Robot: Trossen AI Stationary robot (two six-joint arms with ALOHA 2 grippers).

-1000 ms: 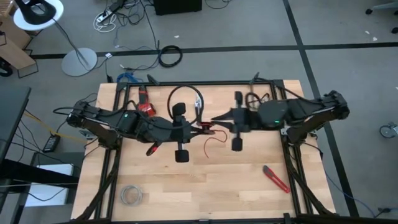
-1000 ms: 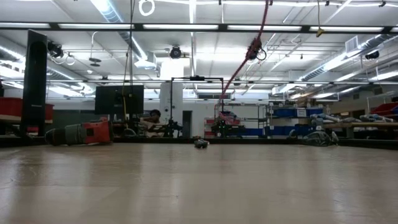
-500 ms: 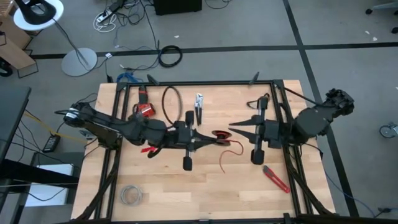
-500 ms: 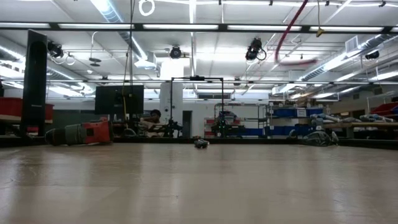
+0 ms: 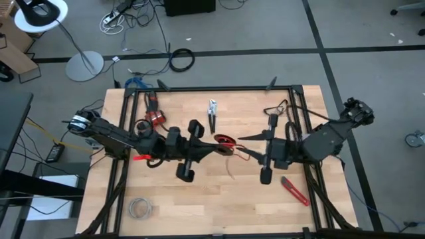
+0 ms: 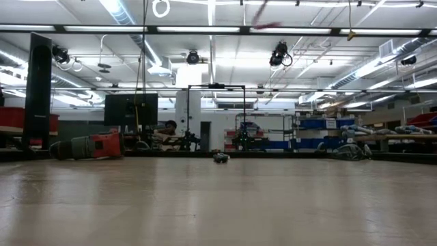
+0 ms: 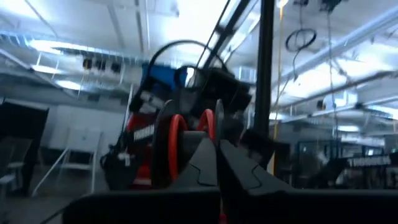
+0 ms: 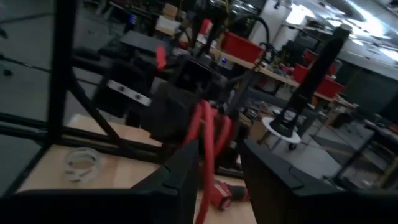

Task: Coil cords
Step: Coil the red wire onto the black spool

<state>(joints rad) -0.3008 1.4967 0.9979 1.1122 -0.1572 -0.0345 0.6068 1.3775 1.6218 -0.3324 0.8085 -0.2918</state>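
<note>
**Right jaws let go of the wire**

The left gripper (image 5: pixel 214 147) is clamped on the coiled red wire (image 5: pixel 224 141). The right gripper (image 5: pixel 242 138), closer to it a second ago, now stands back with fingers parted, the wire's loose strand running between them.

Pale wood table (image 5: pixel 219 199), planked, matt, w/ black metal frame (image 5: pixel 212 88) round its edge. Thin red cord (image 5: pixel 224 141) mid-table, smooth plastic-looking jacket, slight sheen; coils glossy in right wrist view (image 8: pixel 205 134). Near table's front-left corner, grey wire bundle (image 5: pixel 140 208), dull; by front-right edge, red cutter (image 5: pixel 293 190), plastic-looking body.
</note>
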